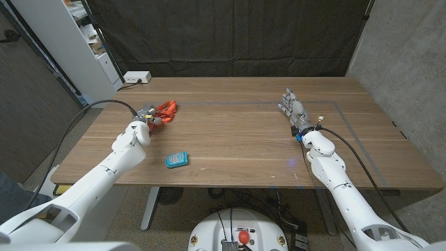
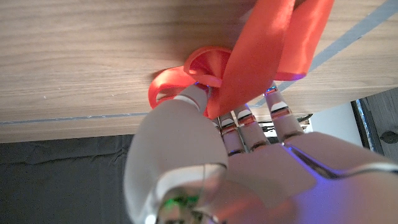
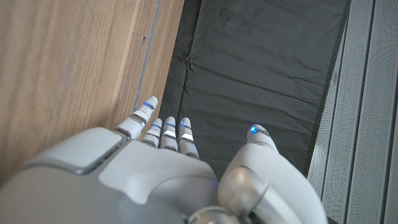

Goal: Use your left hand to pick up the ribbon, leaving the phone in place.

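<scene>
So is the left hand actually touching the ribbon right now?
Touching. In the left wrist view the left hand has its fingers half open around the red ribbon, which passes between them.

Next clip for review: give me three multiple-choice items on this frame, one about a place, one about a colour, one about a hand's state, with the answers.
1. Where is the small blue phone?
A. on the wooden table, nearer the robot than the ribbon
B. in the left hand
C. under the right hand

2. What colour is the satin ribbon?
A. green
B. orange-red
C. white

3. What is the left hand doing?
A. waiting with nothing in it
B. pressing the phone
C. touching the ribbon

Answers: 1 A, the phone lies apart on bare wood; 2 B, both the head and the left wrist view show it; 3 C, the ribbon runs between its fingers, while the right hand holds nothing.
</scene>
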{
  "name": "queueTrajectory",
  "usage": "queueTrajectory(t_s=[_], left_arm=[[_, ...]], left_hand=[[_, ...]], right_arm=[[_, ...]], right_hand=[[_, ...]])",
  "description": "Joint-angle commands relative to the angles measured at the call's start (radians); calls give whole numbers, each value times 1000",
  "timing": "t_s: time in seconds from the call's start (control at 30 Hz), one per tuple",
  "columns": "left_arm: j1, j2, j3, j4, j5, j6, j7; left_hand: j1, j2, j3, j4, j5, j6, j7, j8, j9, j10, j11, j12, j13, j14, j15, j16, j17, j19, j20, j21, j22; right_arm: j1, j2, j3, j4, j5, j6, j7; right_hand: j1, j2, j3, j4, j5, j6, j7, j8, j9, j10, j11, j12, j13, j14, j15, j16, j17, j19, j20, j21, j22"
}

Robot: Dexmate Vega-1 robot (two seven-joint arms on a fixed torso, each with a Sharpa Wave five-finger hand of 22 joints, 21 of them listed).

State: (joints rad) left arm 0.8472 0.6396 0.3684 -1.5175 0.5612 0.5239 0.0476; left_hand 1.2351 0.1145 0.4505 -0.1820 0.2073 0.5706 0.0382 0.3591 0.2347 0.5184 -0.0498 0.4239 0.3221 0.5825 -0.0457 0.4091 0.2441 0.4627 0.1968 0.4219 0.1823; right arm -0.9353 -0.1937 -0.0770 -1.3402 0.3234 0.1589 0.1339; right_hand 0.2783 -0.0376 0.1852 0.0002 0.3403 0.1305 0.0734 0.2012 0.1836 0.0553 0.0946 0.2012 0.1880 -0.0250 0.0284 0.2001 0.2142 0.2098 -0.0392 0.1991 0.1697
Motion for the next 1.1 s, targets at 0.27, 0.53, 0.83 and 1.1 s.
queueTrajectory(t_s=[0.27,0.53,0.83,1.1], left_arm=[[25,-19,-37,-72,2,56,43],[29,-30,-46,-75,-8,57,59],[31,-28,-48,-89,-9,69,54],[33,-28,-51,-106,-6,85,56]], left_hand=[[90,5,-7,2,8,182,-4,76,33,180,-32,69,49,249,-107,123,62,421,-205,163,29],[127,2,-25,7,7,291,-13,139,69,300,-52,121,101,336,-125,152,75,464,-247,231,30],[128,3,-25,13,7,318,-14,163,88,326,-60,138,133,369,-124,146,72,468,-255,259,30],[125,4,-26,16,7,325,-9,172,96,328,-61,143,153,382,-123,142,72,465,-256,273,28]], right_arm=[[4,13,8,19,18,17,16],[6,9,10,14,16,15,18],[8,2,8,7,14,6,26],[16,3,6,14,14,9,33]], right_hand=[[0,8,-6,-2,4,9,-1,-3,6,7,6,-1,3,5,9,7,0,5,9,-6,2],[1,9,-6,-3,4,10,-2,-2,6,9,6,-1,3,9,10,8,0,7,11,-5,2],[2,10,-6,-4,4,10,-2,-3,6,9,6,-1,4,10,9,9,0,8,11,-5,2],[3,11,-6,-5,5,11,-1,-3,6,9,5,-1,4,10,8,8,0,10,12,-5,2]])
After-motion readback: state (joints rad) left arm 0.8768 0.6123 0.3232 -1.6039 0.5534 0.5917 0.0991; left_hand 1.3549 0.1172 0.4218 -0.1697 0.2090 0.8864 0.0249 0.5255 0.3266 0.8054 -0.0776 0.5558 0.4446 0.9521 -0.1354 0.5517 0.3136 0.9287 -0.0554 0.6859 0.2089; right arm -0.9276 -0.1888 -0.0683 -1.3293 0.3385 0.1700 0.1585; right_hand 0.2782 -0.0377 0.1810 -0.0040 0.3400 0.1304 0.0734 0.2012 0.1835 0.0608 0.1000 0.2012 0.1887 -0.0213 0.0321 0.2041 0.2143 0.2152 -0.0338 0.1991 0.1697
